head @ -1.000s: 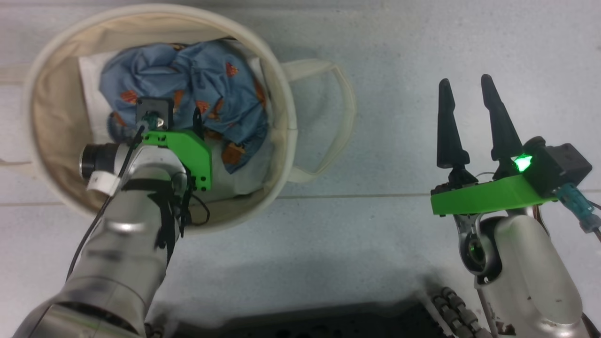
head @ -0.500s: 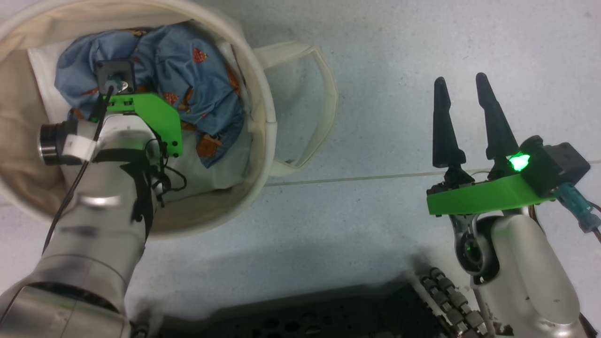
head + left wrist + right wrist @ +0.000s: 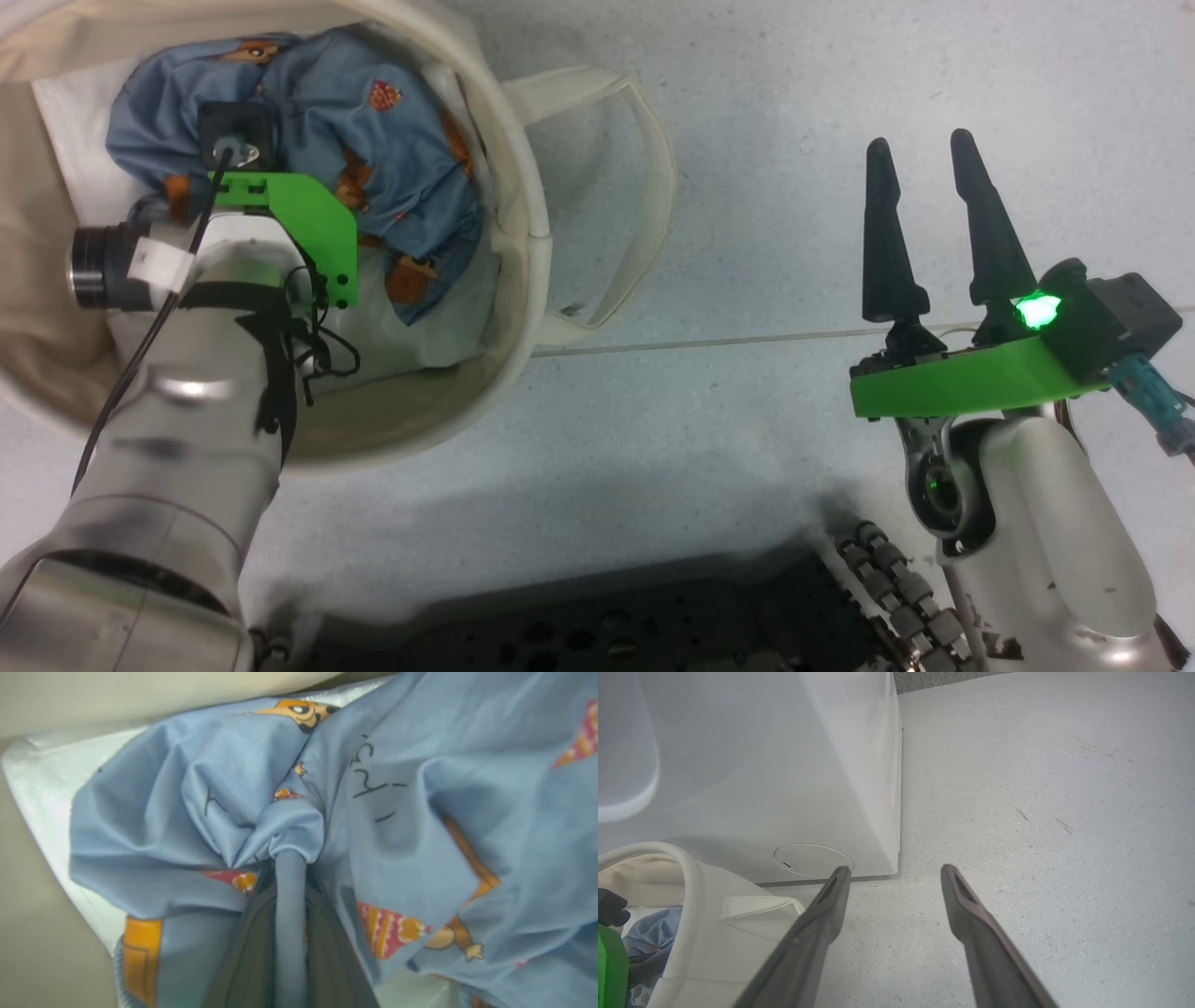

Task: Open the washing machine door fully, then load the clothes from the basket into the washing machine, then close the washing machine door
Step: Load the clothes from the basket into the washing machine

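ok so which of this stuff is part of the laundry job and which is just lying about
Part of the job:
- clothes, a fold pinched in the shut left gripper
- basket
- washing machine

Just lying about:
- white liner sheet under the clothes
- floor
- right gripper, open, holding nothing

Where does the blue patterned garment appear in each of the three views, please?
Head view: blue garment at upper left, inside the basket.
Left wrist view: across most of the picture, a fold pinched in the left tool at bottom centre.
Right wrist view: small patch at lower left, inside the basket rim.
Shared landmark: the cream basket rim.
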